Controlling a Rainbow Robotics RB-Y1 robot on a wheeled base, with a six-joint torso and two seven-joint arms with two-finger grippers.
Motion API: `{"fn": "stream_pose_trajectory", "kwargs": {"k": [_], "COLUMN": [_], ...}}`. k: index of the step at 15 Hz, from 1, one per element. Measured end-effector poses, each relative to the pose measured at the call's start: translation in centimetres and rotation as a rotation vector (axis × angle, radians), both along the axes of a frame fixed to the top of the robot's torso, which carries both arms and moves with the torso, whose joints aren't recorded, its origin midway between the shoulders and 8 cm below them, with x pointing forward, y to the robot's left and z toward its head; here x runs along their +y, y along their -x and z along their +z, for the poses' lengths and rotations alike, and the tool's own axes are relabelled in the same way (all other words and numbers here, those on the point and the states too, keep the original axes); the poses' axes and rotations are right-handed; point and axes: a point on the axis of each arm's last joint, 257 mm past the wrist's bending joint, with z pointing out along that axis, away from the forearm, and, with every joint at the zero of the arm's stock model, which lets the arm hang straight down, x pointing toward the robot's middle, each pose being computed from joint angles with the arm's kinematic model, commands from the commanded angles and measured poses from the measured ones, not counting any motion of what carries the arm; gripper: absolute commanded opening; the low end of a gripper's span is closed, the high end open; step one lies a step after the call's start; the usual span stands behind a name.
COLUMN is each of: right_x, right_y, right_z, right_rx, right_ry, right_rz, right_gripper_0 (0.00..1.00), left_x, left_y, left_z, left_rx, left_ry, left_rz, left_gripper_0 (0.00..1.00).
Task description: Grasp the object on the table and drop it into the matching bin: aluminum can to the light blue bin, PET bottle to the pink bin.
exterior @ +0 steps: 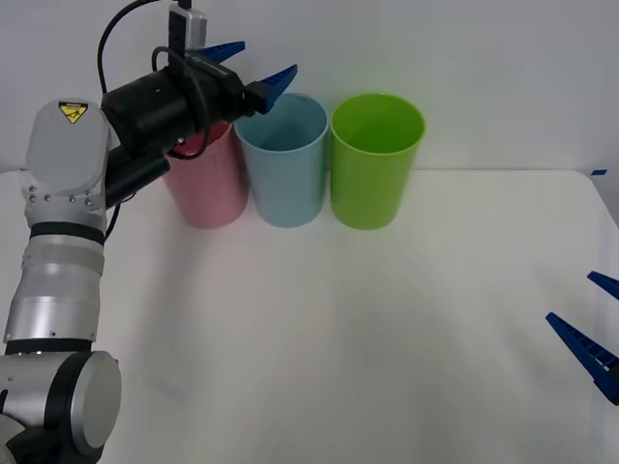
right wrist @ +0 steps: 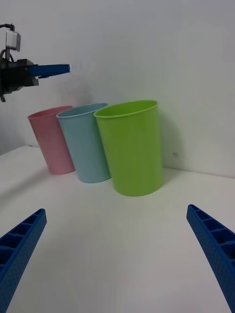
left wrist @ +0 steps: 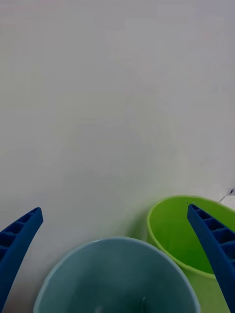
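Here, in the front view, the left gripper (exterior: 253, 66) hangs high at the far left of the table (exterior: 387, 329), its jaws spread and holding nothing, one blue finger over the rim of the light blue bin (exterior: 282, 162) and the other above the pink bin (exterior: 206, 179). A lime green bin (exterior: 375, 162) stands touching the blue one on its right. The can cannot be seen on the white surface or between the jaws; my judgement is that it has gone into the blue bin, though its inside is too dim to confirm. The right gripper (exterior: 592, 329) waits at the near right edge, jaws apart and bare.

From the right wrist view, the three bins stand in a row at the far side: pink bin (right wrist: 51, 142), light blue bin (right wrist: 87, 144), lime green bin (right wrist: 131, 146), with the left gripper (right wrist: 49, 70) above and well clear of their rims. The right arm's own fingers (right wrist: 19, 244) are wide open.

In the left wrist view, the open mouth of the light blue bin (left wrist: 112, 274) lies directly under the gap between the spread jaws, so the drop line is straight down; the lime green bin (left wrist: 171, 230) sits just beside it. Of the two arms the left is far nearer the bins. No can is discernible inside the blue bin here.
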Motion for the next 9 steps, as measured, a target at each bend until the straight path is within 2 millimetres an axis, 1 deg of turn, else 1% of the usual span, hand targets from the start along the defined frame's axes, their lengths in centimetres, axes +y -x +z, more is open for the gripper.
{"fn": "stream_pose_trajectory", "kwargs": {"k": [3, 6, 9], "right_x": [0.0, 0.0, 0.0], "right_y": [0.0, 0.0, 0.0], "right_z": [0.0, 0.0, 0.0], "right_rx": [0.0, 0.0, 0.0], "right_ry": [0.0, 0.0, 0.0], "right_rz": [0.0, 0.0, 0.0], "right_gripper_0": [1.0, 1.0, 1.0], "left_x": [2.4, 4.9, 7.8], "left_y": [1.9, 4.4, 6.9], "left_z": [-0.6, -1.2, -2.1], "left_rx": [-0.001, -0.005, -0.004], "left_ry": [0.054, 0.103, 0.132], "left_rz": [-0.009, -0.017, -0.012], "left_gripper_0": [1.0, 1.0, 1.0]}}
